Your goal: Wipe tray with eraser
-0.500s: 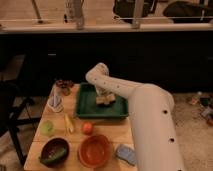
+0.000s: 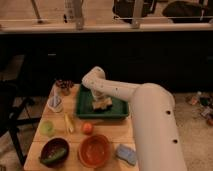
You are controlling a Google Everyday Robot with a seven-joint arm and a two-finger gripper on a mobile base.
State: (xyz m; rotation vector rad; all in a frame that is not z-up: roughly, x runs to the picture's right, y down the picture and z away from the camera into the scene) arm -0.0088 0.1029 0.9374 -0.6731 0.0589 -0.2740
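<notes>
The dark green tray [image 2: 117,109] lies at the back middle of the wooden table. The tan-and-whitish eraser [image 2: 102,104] rests on the tray floor, near its centre. My gripper [image 2: 101,99] comes down from the white arm [image 2: 145,105] onto the eraser and is shut on it, pressing it on the tray.
In front of the tray are an orange-brown bowl [image 2: 94,150], a dark bowl with something green in it [image 2: 54,151], a blue-grey pad [image 2: 126,154], a small orange fruit [image 2: 87,128] and a yellow item [image 2: 69,123]. A white cup [image 2: 55,103] stands at the left.
The gripper and the eraser have slid a little to the left and towards the front of the tray.
</notes>
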